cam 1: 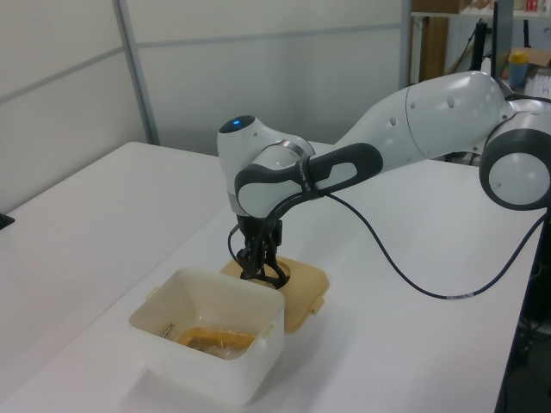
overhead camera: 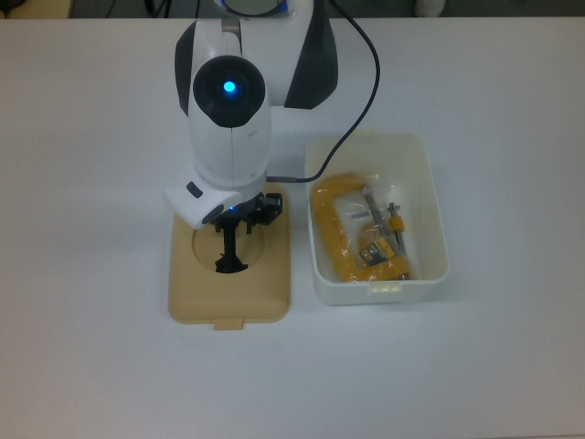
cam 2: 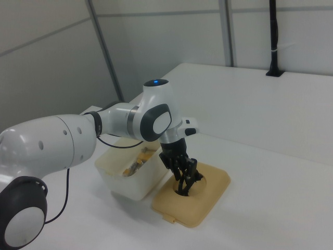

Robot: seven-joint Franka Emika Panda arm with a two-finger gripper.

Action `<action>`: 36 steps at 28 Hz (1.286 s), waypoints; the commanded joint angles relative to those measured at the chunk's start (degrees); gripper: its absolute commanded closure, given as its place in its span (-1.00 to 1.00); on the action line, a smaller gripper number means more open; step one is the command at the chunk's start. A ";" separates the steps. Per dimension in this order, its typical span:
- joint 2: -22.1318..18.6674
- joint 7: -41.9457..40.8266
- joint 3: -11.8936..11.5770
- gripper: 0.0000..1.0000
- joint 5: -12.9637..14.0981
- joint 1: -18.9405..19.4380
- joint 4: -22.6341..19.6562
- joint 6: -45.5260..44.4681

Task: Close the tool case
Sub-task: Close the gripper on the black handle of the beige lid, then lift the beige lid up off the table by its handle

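The beige lid (overhead camera: 228,294) lies flat on the white table to the top view's left of the white tub (overhead camera: 431,197). Its black handle (overhead camera: 228,254) stands in the round recess. My gripper (overhead camera: 239,218) is low over the far end of that handle, open, with a finger on each side of it. In the right view the gripper (cam 2: 185,179) reaches down into the recess of the lid (cam 2: 210,195). In the left view the tub (cam 1: 207,357) stands in front of the lid (cam 1: 306,291) and hides part of it.
A yellow C-clamp (overhead camera: 345,247) in clear wrapping lies inside the tub. A black cable (overhead camera: 366,82) runs from the arm down toward the tub's far corner. The arm's white body covers the table behind the lid.
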 commanded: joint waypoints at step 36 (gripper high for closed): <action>-11.86 -7.19 0.06 1.00 2.63 -3.79 4.66 -15.55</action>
